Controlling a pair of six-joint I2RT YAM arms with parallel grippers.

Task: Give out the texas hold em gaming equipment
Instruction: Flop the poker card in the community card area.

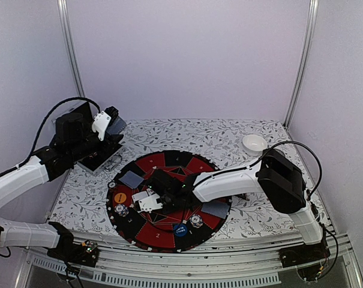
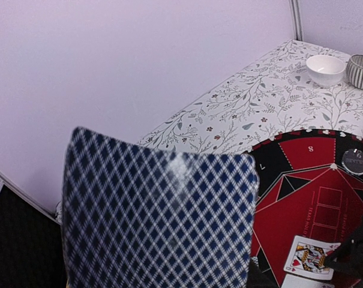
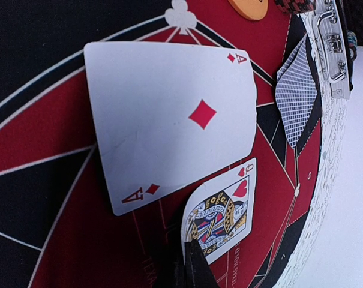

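Observation:
My left gripper is raised at the back left, shut on a blue-diamond-backed card. That card fills the lower middle of the left wrist view and hides the fingers. My right gripper is low over the round red-black mat. Its tips are pinched on the near edge of the queen of hearts, which curls up. The ace of diamonds lies face up beside it. Face-down cards, an orange button, a blue button and chips lie on the mat. No triangle marker shows.
An open silver case with a black inside sits at the left under the left arm. A white bowl stands at the back right, with a ribbed grey cup next to it. The floral tablecloth reaches the white walls.

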